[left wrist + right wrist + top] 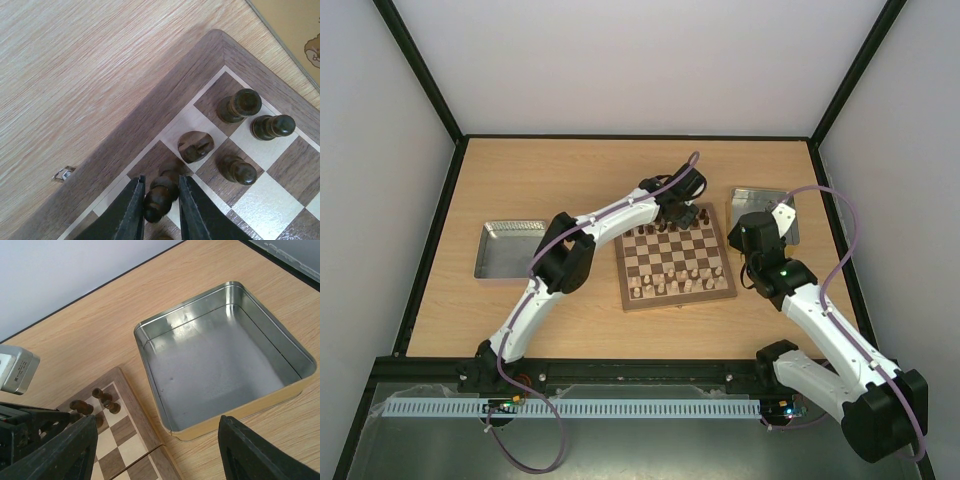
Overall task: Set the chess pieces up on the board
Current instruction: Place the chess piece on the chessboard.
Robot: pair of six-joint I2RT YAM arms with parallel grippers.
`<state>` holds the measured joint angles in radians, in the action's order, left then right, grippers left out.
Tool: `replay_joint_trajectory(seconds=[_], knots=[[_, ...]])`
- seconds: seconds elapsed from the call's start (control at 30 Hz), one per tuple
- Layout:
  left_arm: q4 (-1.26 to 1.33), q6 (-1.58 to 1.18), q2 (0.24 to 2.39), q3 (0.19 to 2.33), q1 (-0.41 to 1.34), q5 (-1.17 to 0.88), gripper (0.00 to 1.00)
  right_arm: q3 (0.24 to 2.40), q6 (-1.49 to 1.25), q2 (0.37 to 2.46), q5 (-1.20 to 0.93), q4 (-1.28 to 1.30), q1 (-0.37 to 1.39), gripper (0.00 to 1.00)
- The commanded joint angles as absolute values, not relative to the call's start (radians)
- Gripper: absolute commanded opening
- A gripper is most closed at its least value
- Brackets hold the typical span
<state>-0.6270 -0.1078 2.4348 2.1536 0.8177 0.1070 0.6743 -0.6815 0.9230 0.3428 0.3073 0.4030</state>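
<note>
From above, the left gripper (690, 214) covers the far right corner of the board (675, 262), hiding the squares beneath, and the chess pieces (655, 229) are too small to name. At the left wrist the board runs off frame. The gripped dark piece (161, 192) covers part of its square, a second piece (162, 237) is cut off by the bottom edge, and only a sliver of the tray (287, 22) beyond the board's corner shows.

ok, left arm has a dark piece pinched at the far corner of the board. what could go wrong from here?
1. The left fingers hold the dark piece close beside the knight. Opening them or lifting away could knock the knight over.
2. The held piece looks tilted in the grip, so it may topple on release.
</note>
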Motion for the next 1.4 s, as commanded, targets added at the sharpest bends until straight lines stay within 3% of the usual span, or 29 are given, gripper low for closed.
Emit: replay_joint_trajectory(seconds=[0.0, 0.2, 0.37, 0.5, 0.77, 1.0, 1.37], knots=[[-0.629, -0.097, 2.452, 2.186, 0.815, 0.122, 0.24, 0.671, -0.683, 0.923, 0.352, 0.324, 0.399, 0.65], [-0.621, -0.1, 2.447, 2.188, 0.816, 0.105, 0.26, 0.672, -0.685, 0.925, 0.346, 0.324, 0.399, 0.65], [-0.614, -0.095, 2.433, 2.189, 0.815, 0.099, 0.16, 0.672, -0.686, 0.926, 0.342, 0.322, 0.399, 0.65], [-0.611, -0.093, 2.427, 2.19, 0.815, 0.112, 0.15, 0.673, -0.685, 0.927, 0.342, 0.321, 0.398, 0.65], [-0.622, -0.083, 2.427, 2.191, 0.816, 0.144, 0.17, 0.67, -0.686, 0.926, 0.338, 0.32, 0.399, 0.65], [-0.616, -0.093, 2.411, 2.197, 0.816, 0.09, 0.25, 0.673, -0.686, 0.924, 0.333, 0.32, 0.399, 0.65], [-0.619, -0.148, 2.275, 2.229, 0.781, 0.044, 0.3, 0.687, -0.683, 0.916, 0.336, 0.31, 0.399, 0.65]])
